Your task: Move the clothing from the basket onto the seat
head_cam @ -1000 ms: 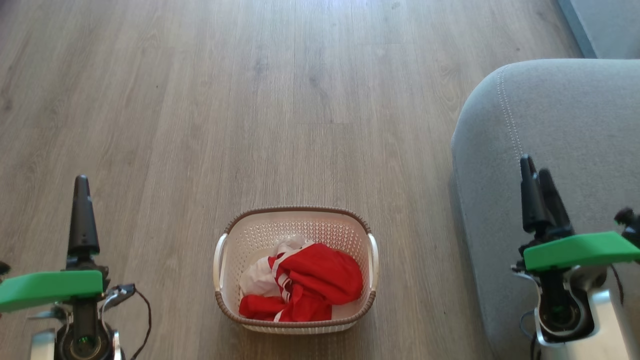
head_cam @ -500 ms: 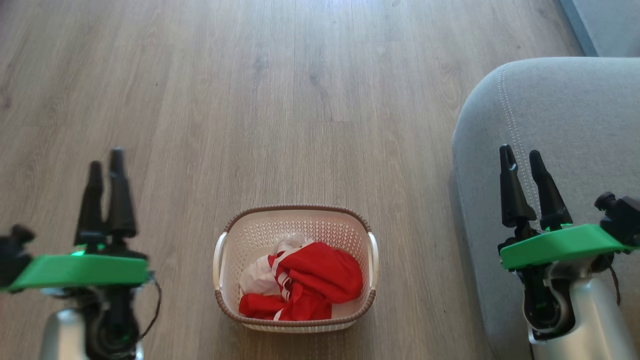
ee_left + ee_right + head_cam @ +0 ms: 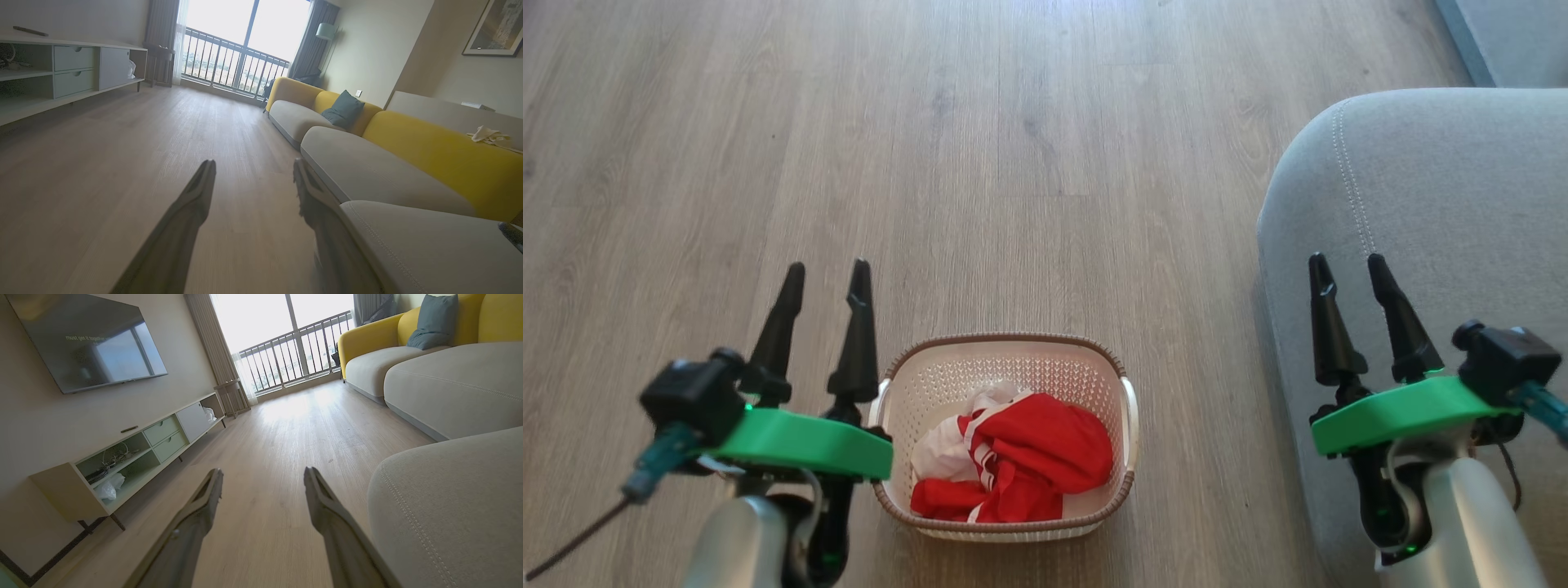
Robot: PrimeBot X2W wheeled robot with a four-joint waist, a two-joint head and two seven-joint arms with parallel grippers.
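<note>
The cream basket (image 3: pixel 1005 353) with a brown rim stands on the wood floor at the bottom centre of the head view. Inside it lies the clothing (image 3: pixel 1029 461), red fabric with white stripes, beside a white cloth piece (image 3: pixel 935 457). My left gripper (image 3: pixel 827 269) hovers open just left of the basket, fingers apart and empty. My right gripper (image 3: pixel 1347 263) is open and empty over the front edge of the grey seat (image 3: pixel 1445 188). The seat (image 3: pixel 429 241) also fills the lower right of the left wrist view, and the seat (image 3: pixel 449 506) sits right of my right gripper (image 3: pixel 263 473).
Bare wood floor (image 3: pixel 980 147) stretches ahead of the basket. The yellow-backed sofa (image 3: pixel 429 139) runs along the right wall with a teal cushion (image 3: pixel 343 110). A low TV cabinet (image 3: pixel 135 453) lines the left wall under a screen (image 3: pixel 86 339). A balcony railing (image 3: pixel 233 61) closes the far end.
My left gripper has swung right toward the basket and its wrist has turned. My right gripper has shifted left and stayed open. The basket and clothing lie as before.
</note>
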